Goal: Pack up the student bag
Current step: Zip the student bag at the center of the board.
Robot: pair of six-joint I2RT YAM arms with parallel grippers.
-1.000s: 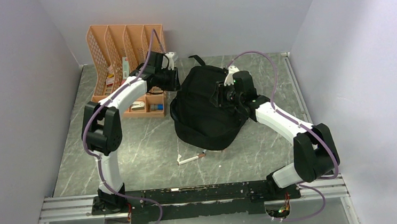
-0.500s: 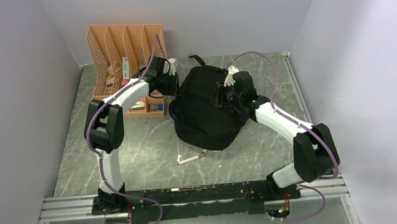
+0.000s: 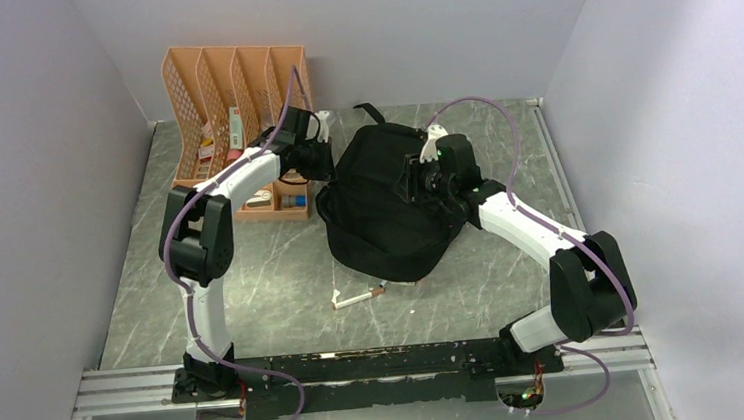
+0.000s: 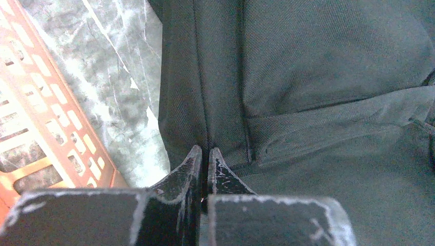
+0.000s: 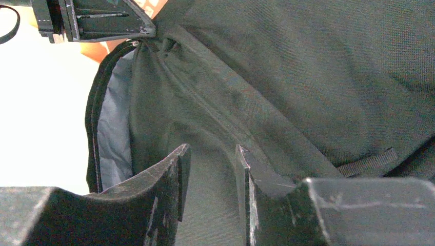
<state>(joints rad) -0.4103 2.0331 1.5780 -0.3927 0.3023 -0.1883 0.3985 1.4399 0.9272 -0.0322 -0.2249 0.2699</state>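
The student bag (image 3: 383, 209) is a big black backpack lying mid-table. My left gripper (image 3: 322, 159) is at its upper left edge. In the left wrist view its jaws (image 4: 207, 151) are pressed together on a stitched seam of the bag (image 4: 318, 61). My right gripper (image 3: 414, 180) hovers just above the bag. In the right wrist view its jaws (image 5: 211, 151) stand partly apart with a raised fold of the black fabric (image 5: 308, 66) beneath them. Left of that fold the zip gapes and shows grey lining (image 5: 110, 133).
An orange file organizer (image 3: 228, 91) stands at the back left, with a low tray of small items (image 3: 277, 197) in front of it, close to my left arm. A white pen (image 3: 360, 296) lies on the marble table (image 3: 253, 280) in front of the bag. Walls close three sides.
My left gripper has moved a little down to the bag's edge and closed. The right arm has stayed still.
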